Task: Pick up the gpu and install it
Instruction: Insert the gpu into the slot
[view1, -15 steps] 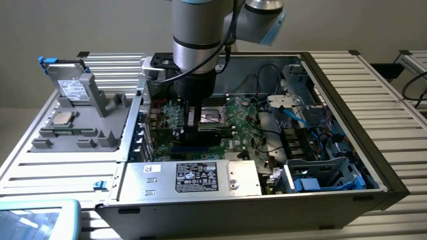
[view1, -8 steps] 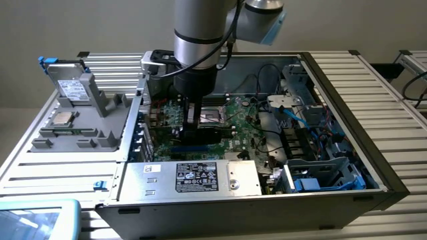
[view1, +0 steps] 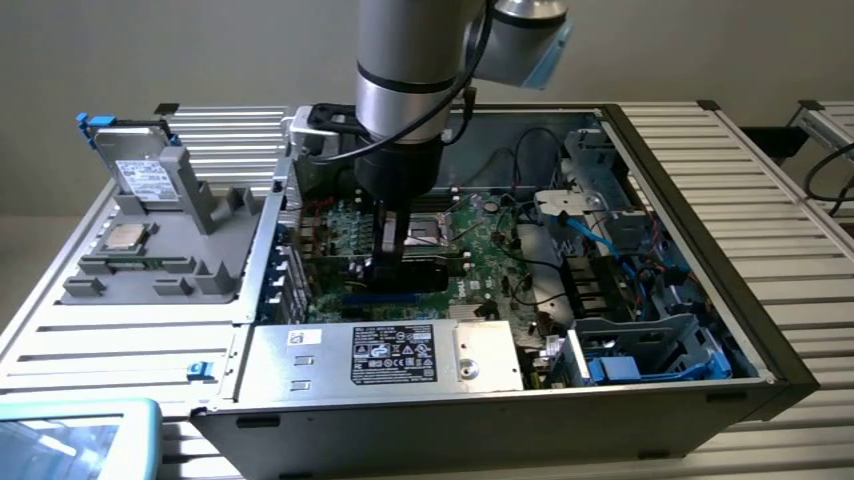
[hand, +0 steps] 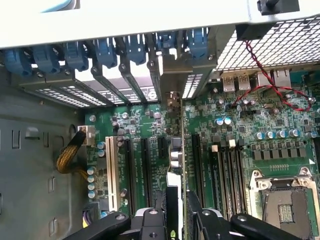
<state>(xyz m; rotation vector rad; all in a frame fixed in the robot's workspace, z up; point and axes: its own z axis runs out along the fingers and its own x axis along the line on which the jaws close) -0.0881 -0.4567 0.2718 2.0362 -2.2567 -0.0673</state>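
My gripper (hand: 176, 212) is shut on the gpu (hand: 176, 155), which I see edge-on as a thin green card standing upright between the two black fingers (hand: 150, 220). The card hangs over the black expansion slots of the large green motherboard (hand: 240, 130), and its far end reaches toward the slot openings in the case's rear wall (hand: 172, 97). Whether its lower edge touches a slot I cannot tell. In the exterior view the arm reaches straight down into the open computer case (view1: 667, 150), with the gripper (view1: 391, 270) low over the motherboard (view1: 494, 235).
Blue retention clips (hand: 105, 50) line the rear slot covers. An empty CPU socket (hand: 285, 200), a yellow cable bundle (hand: 70, 155) and red-black twisted wires (hand: 270, 85) lie nearby. The power supply (view1: 400, 355) sits along the case's near side in the exterior view. A grey parts fixture (view1: 160, 220) stands at the exterior view's left.
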